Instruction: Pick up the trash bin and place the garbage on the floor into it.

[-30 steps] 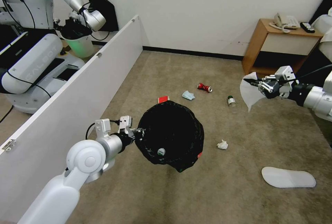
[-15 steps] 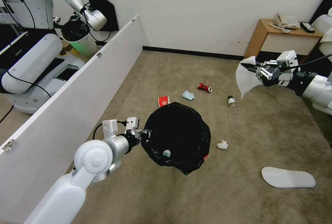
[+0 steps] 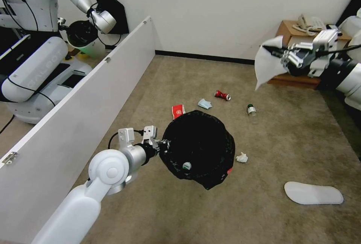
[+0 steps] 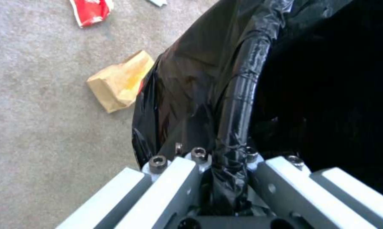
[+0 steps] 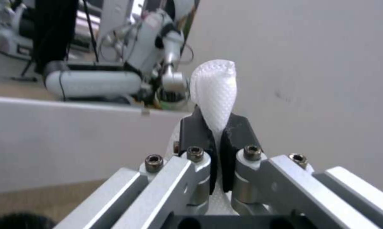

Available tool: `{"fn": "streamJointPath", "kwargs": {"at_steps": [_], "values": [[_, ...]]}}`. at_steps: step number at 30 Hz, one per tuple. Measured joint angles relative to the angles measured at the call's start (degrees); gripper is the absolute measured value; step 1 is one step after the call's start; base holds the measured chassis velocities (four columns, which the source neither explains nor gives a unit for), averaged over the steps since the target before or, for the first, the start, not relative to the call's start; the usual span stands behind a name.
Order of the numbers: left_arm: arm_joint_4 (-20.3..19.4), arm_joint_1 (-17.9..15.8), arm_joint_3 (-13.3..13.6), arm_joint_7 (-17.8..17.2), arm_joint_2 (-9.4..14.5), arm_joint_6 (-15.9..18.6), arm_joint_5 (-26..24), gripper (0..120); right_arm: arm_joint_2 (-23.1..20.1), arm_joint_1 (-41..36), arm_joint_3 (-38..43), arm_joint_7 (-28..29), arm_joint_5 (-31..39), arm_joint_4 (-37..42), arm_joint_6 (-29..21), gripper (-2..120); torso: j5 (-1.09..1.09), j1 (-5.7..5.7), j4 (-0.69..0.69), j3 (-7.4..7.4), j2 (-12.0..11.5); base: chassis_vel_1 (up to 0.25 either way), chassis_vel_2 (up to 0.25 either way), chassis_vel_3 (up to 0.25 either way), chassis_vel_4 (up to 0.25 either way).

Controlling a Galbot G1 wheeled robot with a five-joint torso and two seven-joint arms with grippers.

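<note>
Trash bin (image 3: 199, 148) mid-floor (image 3: 301, 142), can (image 3: 222, 95) and mask (image 3: 204, 104) behind it, slipper (image 3: 313, 193) right

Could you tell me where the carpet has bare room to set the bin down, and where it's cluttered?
Bare carpet runs along the white partition, and nearer the camera between the trash bin and the white slipper. Crowded: beyond the bin lie the red carton, face mask, can and bottle.

The left gripper (image 3: 164, 147) stretches forward low with fingers clamped, while the right gripper (image 3: 276, 52) is raised high, pinched closed.
</note>
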Motion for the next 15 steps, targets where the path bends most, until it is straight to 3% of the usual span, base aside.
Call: {"fn": "streamJointPath", "kwargs": {"at_steps": [15], "values": [[2.25, -4.13, 2.10, -1.18, -1.07, -0.01, -2.08, 0, 2.02, 5.09, -1.49, -0.44, 8.89, 4.98, 3.15, 1, 0.00, 0.00, 0.01, 0.00, 0.00, 0.000, 0.000, 0.000, 0.000]]}}
